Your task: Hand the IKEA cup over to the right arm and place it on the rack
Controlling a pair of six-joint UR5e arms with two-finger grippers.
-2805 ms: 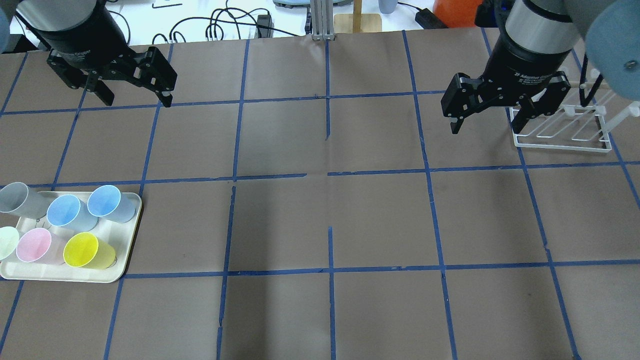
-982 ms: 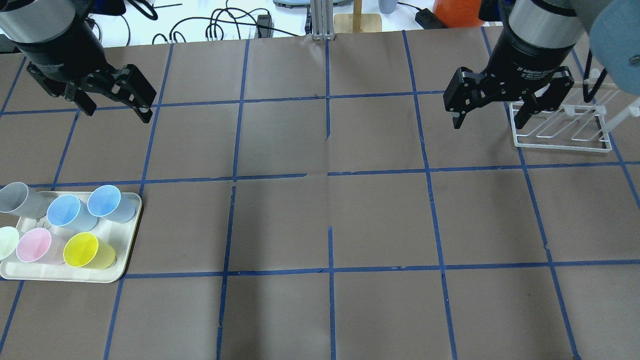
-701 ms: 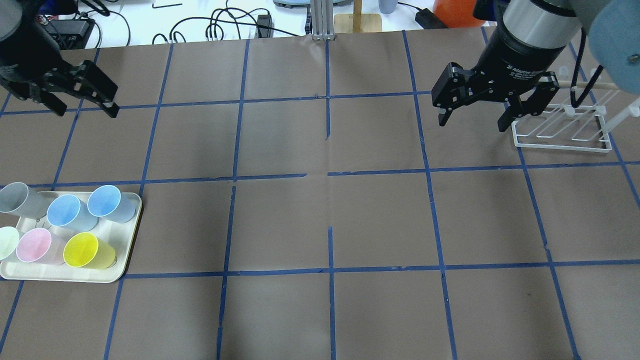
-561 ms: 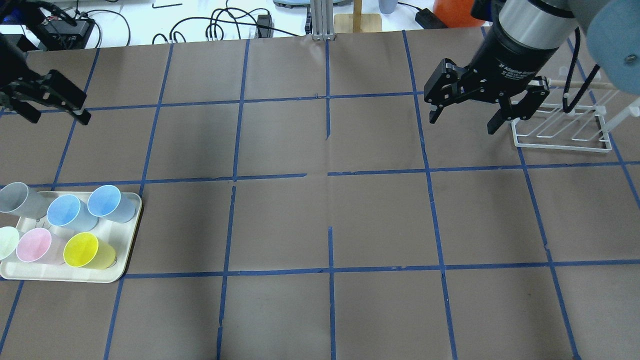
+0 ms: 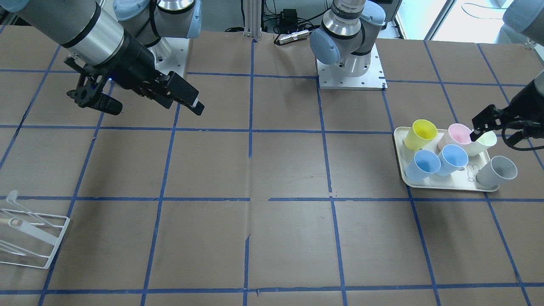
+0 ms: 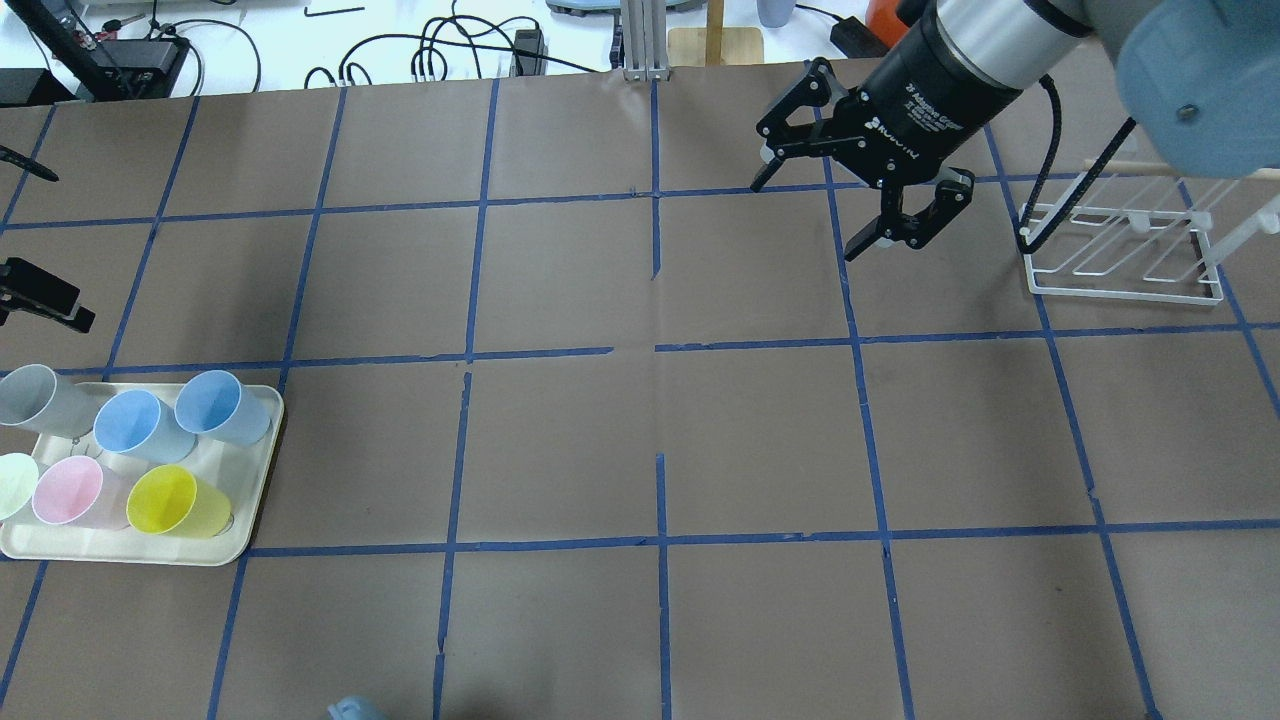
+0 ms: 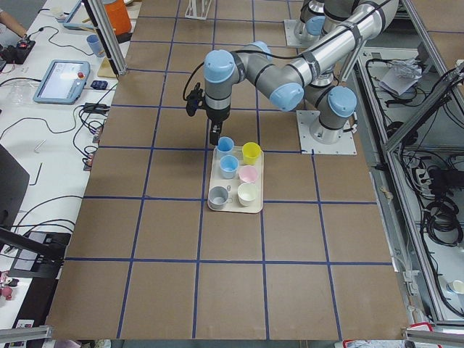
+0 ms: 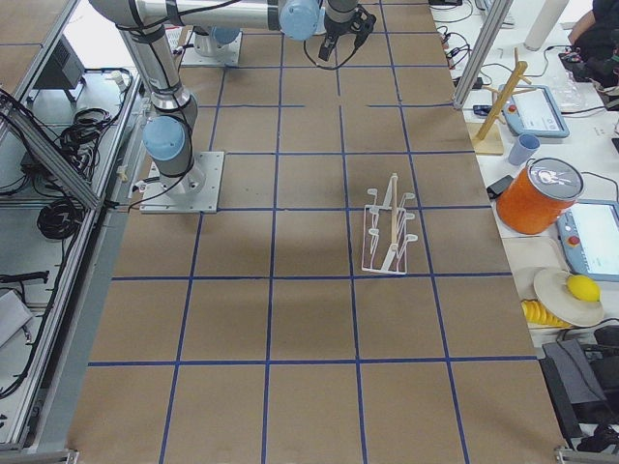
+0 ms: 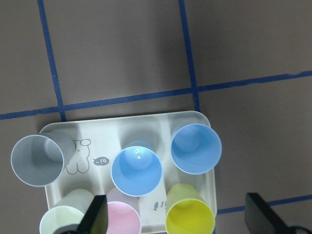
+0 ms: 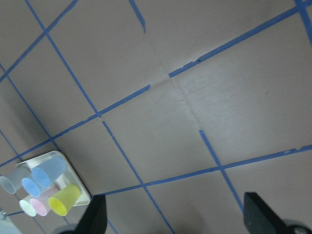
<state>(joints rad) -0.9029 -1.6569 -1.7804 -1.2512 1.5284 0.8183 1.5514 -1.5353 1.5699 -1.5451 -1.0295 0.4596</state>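
Two pale blue IKEA cups [image 6: 135,425] [image 6: 215,405] lie side by side on a cream tray [image 6: 255,480] at the front left, with their mouths toward the camera. In the left wrist view they [image 9: 136,170] [image 9: 196,148] show from straight above. My left gripper [image 5: 493,137] is open and empty and hovers over the tray, above the cups. My right gripper [image 6: 812,212] is open and empty above the table's back, to the left of the white wire rack [image 6: 1120,270]. The rack holds nothing.
Grey [image 6: 40,398], pale green [image 6: 12,485], pink [image 6: 70,492] and yellow [image 6: 175,502] cups share the tray. Cables and a wooden stand [image 6: 715,40] lie beyond the table's back edge. Brown paper with blue tape lines covers the table.
My left gripper has moved from the back left down to above the tray, mostly leaving the overhead view. My right gripper has swung left, away from the rack, and turned. Both stay open.
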